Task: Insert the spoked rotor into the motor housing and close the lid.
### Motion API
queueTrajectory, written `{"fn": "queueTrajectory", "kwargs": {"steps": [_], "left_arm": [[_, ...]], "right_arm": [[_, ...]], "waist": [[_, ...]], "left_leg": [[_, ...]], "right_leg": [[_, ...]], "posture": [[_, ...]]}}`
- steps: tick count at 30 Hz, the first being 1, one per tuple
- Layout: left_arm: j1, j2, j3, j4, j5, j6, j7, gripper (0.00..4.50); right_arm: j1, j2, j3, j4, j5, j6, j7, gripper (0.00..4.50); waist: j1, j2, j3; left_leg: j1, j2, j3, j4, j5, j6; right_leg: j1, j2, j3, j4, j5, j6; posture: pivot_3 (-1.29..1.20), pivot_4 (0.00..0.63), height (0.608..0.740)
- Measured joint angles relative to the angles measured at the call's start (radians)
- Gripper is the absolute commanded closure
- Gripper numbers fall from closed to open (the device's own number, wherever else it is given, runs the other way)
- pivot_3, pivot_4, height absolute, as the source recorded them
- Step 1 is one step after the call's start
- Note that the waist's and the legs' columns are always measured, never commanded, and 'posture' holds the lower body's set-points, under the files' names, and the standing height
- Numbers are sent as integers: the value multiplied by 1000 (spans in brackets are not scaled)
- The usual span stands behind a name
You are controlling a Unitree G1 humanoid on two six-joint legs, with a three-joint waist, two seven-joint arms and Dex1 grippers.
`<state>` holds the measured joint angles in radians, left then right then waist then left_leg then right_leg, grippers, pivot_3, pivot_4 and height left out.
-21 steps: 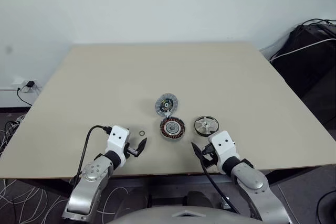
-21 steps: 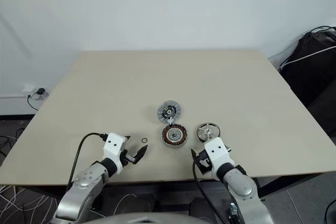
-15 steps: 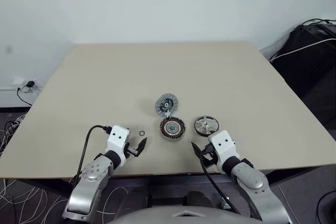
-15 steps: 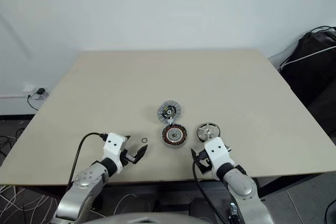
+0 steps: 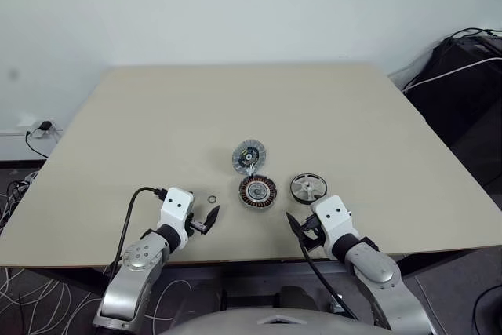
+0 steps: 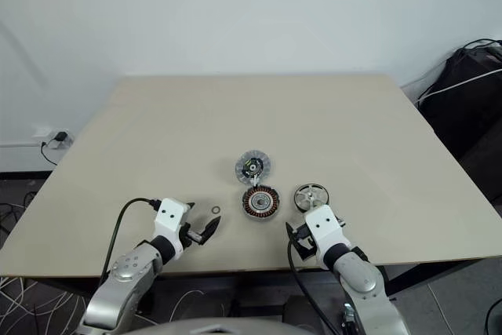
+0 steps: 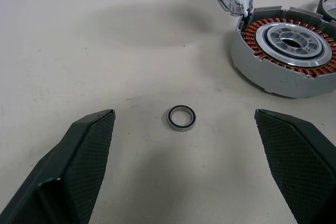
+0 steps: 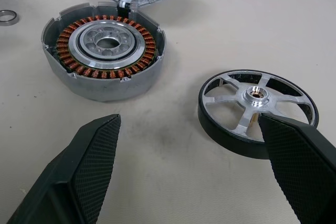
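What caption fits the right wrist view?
Open right claw above the table, rotor beside the housing.

Beige table (image 5: 157, 107) bears motor housing (image 5: 258, 193), lid (image 5: 249, 155), spoked rotor (image 5: 308, 187), apparently a small ring (image 5: 212, 198)

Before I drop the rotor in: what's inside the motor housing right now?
The motor housing holds copper windings around a silvery metal hub with a small hole. The spoked rotor lies beside it. Below the windings is hidden.

lid (image 5: 250, 154) behind motor housing (image 5: 258, 192), spoked rotor (image 5: 307, 187) right
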<state>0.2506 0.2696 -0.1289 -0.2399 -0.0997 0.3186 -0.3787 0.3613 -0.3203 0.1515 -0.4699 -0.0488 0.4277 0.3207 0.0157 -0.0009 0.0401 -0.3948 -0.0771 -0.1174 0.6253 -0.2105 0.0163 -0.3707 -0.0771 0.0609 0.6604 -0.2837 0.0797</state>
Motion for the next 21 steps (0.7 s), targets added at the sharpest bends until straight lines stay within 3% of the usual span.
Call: {"fn": "queueTrajectory", "kwargs": {"steps": [10, 21], "left_arm": [[-39, -4, -6, 15, 0, 1, -9, 4], [-197, -72, -80, 195, 45, 39, 17, 4]], "right_arm": [[1, 6, 1, 0, -5, 1, -1, 14], [-1, 13, 16, -2, -7, 19, -3, 14]], "waist": [[0, 0, 0], [2, -1, -1]], "left_leg": [[0, 0, 0, 0, 0, 0], [0, -1, 0, 2, 0, 0]], "right_leg": [[0, 1, 0, 0, 0, 0], [1, 4, 0, 1, 1, 2]], "posture": [[0, 0, 740], [0, 0, 740]]}}
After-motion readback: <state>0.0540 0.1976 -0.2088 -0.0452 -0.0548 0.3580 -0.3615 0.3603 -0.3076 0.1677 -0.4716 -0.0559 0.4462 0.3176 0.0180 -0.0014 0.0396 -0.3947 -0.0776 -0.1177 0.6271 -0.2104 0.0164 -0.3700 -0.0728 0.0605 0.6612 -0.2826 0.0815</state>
